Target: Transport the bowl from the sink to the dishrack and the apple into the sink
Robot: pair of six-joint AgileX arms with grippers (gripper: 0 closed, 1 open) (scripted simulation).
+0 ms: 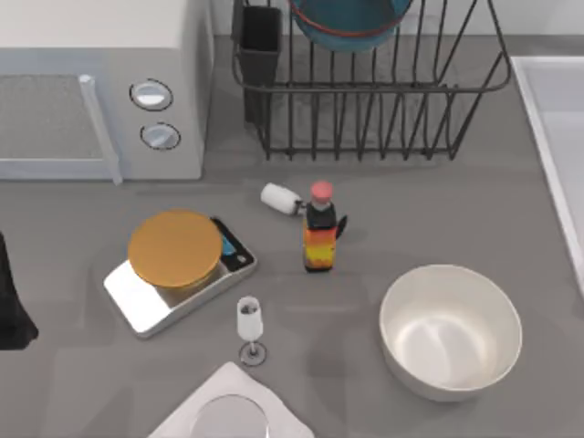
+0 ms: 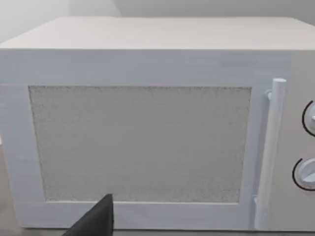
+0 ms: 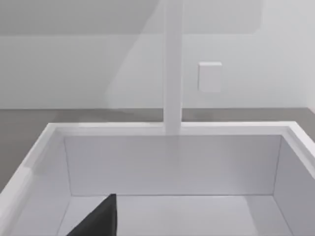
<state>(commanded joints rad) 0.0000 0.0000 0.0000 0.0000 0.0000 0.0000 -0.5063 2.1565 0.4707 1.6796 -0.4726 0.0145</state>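
The right gripper point(image 3: 96, 219) hangs over the sink point(image 3: 172, 129), looking down into the pale basin; only a dark finger tip edges into its wrist view, so whether its fingers are apart or together cannot be told, and nothing is seen held in it. The left arm point(image 1: 11, 301) sits parked at the table's left edge, its wrist camera facing the microwave point(image 2: 147, 147); a dark tip of the left gripper point(image 2: 96, 219) shows there too, and its opening cannot be told either. Out from the right gripper, the sink runs along the table's right edge point(image 1: 557, 137), and the part of the basin floor on view looks bare. The bowl point(image 1: 351, 20) already stands tilted on edge among the tines of the dishrack point(image 1: 365, 100), at the far middle of the table, so that half of the job looks done. What is left turns on the apple, and I cannot place it from here: no red fruit is visible on the counter among the white bowl point(image 1: 450, 330), the bottle point(image 1: 319, 228), the scale point(image 1: 178, 269) and the wine glass point(image 1: 250, 324). The right arm is plainly the nearer one to the sink for any drop there.
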